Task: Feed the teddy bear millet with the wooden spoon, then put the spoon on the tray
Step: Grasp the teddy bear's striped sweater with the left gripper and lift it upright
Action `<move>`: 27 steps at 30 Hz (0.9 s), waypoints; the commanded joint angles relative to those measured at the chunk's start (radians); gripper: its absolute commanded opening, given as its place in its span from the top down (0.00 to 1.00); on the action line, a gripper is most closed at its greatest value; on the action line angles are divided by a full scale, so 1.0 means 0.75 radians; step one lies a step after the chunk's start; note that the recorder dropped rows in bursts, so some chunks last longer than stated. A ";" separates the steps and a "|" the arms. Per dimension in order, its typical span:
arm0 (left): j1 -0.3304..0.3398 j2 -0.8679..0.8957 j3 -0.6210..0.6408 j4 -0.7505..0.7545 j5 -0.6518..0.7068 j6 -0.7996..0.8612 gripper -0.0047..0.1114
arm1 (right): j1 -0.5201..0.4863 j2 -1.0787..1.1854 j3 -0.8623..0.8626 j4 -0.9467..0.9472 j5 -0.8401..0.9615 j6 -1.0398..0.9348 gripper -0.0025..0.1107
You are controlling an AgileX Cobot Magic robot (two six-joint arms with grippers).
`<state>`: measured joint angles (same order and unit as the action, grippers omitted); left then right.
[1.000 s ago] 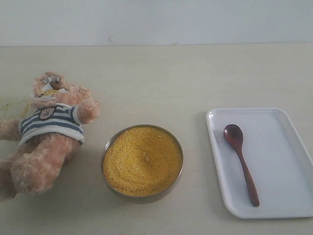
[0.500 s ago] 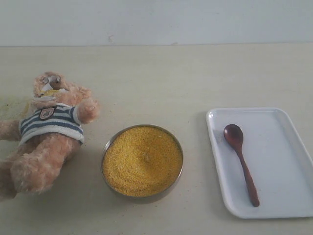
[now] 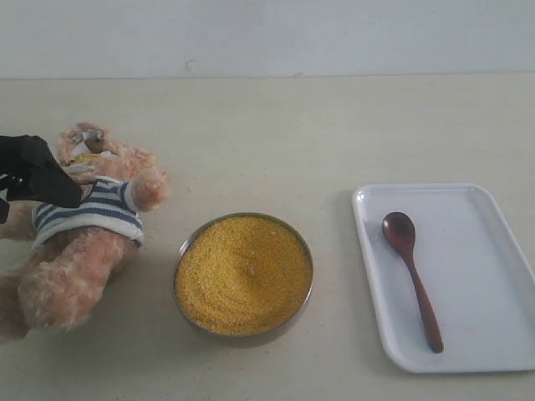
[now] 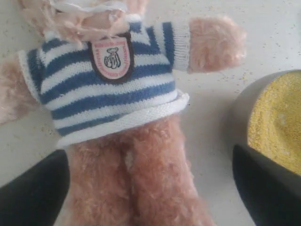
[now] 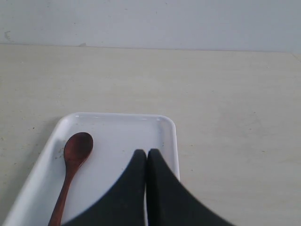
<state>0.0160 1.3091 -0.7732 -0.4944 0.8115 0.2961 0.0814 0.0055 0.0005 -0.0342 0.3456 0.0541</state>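
The teddy bear point(image 3: 92, 225) lies on its back at the table's left, striped shirt and badge point(image 4: 112, 59) showing. My left gripper point(image 3: 46, 177) hovers over its chest and arm, open, with its black fingers point(image 4: 35, 190) spread either side of the bear's legs point(image 4: 150, 179). The millet point(image 3: 242, 274) fills the metal bowl point(image 3: 179, 261) at centre. On the white tray point(image 3: 493, 251) at the right lies the wooden spoon point(image 3: 410, 276), bowl end away from the front. My right gripper point(image 5: 146, 153) is shut and empty in front of the tray point(image 5: 117, 123), pointing toward it; the exterior view does not show it.
Scattered millet grains lie on the table around the bear point(image 4: 221, 80). The bowl's edge point(image 4: 240, 113) sits close to the bear's arm. A pale wall point(image 3: 267, 33) runs behind the table.
My left gripper has come into the exterior view from the left edge and now covers the bear's chest badge. Bear, bowl, spoon and tray have not moved.
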 commanded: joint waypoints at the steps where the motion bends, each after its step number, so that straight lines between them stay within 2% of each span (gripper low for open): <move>1: -0.006 0.078 -0.009 -0.024 -0.053 0.024 0.12 | -0.004 -0.007 -0.001 0.002 -0.009 -0.003 0.98; 11: -0.013 0.324 -0.011 -0.021 -0.145 0.036 0.13 | -0.004 -0.007 -0.001 0.002 -0.009 -0.003 0.98; 17: -0.112 0.432 -0.040 0.016 -0.190 0.045 0.13 | -0.004 -0.007 -0.001 0.002 -0.009 -0.003 0.98; 27: -0.114 0.565 -0.040 0.016 -0.199 0.045 0.14 | -0.004 -0.007 -0.001 0.002 -0.009 -0.003 0.98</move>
<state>-0.0596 1.7257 -0.7982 -0.4801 0.6646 0.3266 0.0814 0.0055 0.0005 -0.0342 0.3456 0.0541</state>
